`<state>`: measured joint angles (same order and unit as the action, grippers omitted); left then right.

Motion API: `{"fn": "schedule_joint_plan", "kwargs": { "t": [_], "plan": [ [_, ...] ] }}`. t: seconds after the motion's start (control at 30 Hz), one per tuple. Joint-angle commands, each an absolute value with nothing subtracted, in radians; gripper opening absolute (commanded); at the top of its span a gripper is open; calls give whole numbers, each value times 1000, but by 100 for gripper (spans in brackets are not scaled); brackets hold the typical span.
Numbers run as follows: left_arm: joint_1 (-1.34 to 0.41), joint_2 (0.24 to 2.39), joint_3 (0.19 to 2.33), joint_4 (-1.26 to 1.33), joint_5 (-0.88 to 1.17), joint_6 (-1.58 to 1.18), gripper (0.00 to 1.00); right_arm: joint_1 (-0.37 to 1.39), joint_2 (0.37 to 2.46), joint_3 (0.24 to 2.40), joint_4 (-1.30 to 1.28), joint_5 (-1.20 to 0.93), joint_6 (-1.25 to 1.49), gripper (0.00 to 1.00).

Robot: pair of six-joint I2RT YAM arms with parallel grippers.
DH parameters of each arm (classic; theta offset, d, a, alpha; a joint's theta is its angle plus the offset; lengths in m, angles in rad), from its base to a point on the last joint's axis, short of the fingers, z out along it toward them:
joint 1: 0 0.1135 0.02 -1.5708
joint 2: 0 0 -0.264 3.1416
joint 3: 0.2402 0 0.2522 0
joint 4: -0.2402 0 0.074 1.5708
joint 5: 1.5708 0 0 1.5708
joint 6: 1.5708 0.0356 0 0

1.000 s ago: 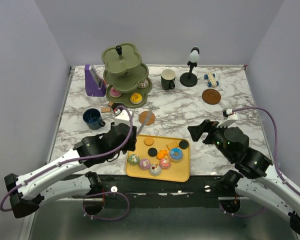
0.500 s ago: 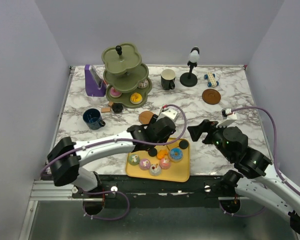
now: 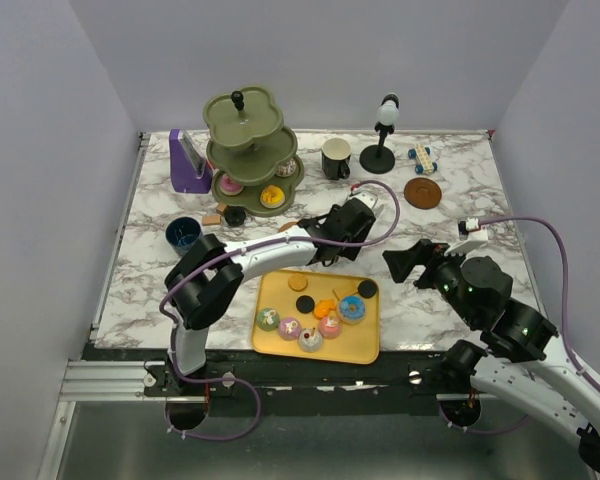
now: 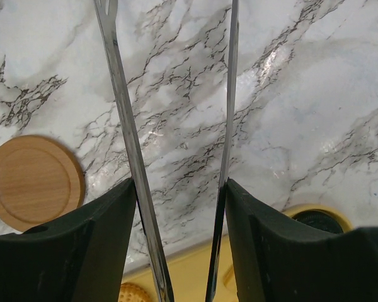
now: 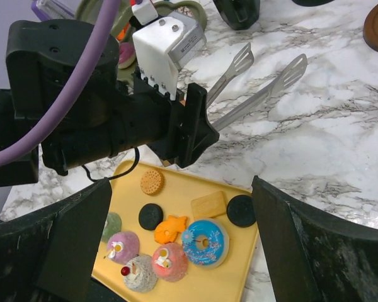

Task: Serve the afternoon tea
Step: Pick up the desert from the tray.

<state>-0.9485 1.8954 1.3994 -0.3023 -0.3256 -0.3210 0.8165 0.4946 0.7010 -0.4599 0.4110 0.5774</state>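
Observation:
My left gripper (image 3: 346, 224) (image 4: 179, 185) holds a pair of metal tongs (image 5: 264, 88) (image 4: 123, 126), whose two blades stand apart over bare marble just beyond the yellow tray (image 3: 366, 346) (image 5: 239, 277). On the tray lie a blue doughnut (image 5: 205, 241), cupcakes (image 5: 170, 261) and biscuits (image 5: 152, 181). My right gripper (image 3: 410, 262) (image 5: 183, 214) hangs open over bare marble right of the tray, holding nothing. The olive-green stand (image 3: 245, 135) is at the back left, with a few sweets on its lowest tier. The black cream-lined mug (image 3: 335, 158) stands beside it and the dark-blue mug (image 3: 183, 235) at the left. Brown coasters (image 3: 422, 192) (image 4: 33, 181) lie on the table.
A purple wedge holder (image 3: 187, 163) stands at the back left. A black stand with a white ball top (image 3: 382, 135) and a small white and blue toy (image 3: 421, 154) are at the back. Small brown and black pieces (image 3: 225, 213) lie in front of the tiered stand.
My left arm has swung from the near left across the tray's back edge to the middle of the table, carrying the tongs. My right arm has shifted slightly right.

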Motion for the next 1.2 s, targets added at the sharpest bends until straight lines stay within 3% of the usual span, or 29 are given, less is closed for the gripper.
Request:
{"fn": "schedule_joint_plan", "kwargs": {
  "t": [0.0, 0.3, 0.63, 0.87, 1.17],
  "plan": [
    [-925, 1893, 1419, -286, -246, -352, 64, 821, 496, 713, -481, 435, 565, 100],
    [-937, 1502, 1151, -278, -316, -359, 62, 821, 486, 704, -471, 437, 567, 100],
    [-1122, 1026, 1031, -759, -294, -393, 61, 821, 507, 692, -450, 432, 569, 100],
    [-1299, 958, 1086, -1088, -301, -526, 59, 821, 518, 695, -442, 445, 566, 100],
    [-1359, 877, 1092, -1140, -295, -600, 58, 821, 504, 692, -460, 473, 572, 100]
  ]
}}
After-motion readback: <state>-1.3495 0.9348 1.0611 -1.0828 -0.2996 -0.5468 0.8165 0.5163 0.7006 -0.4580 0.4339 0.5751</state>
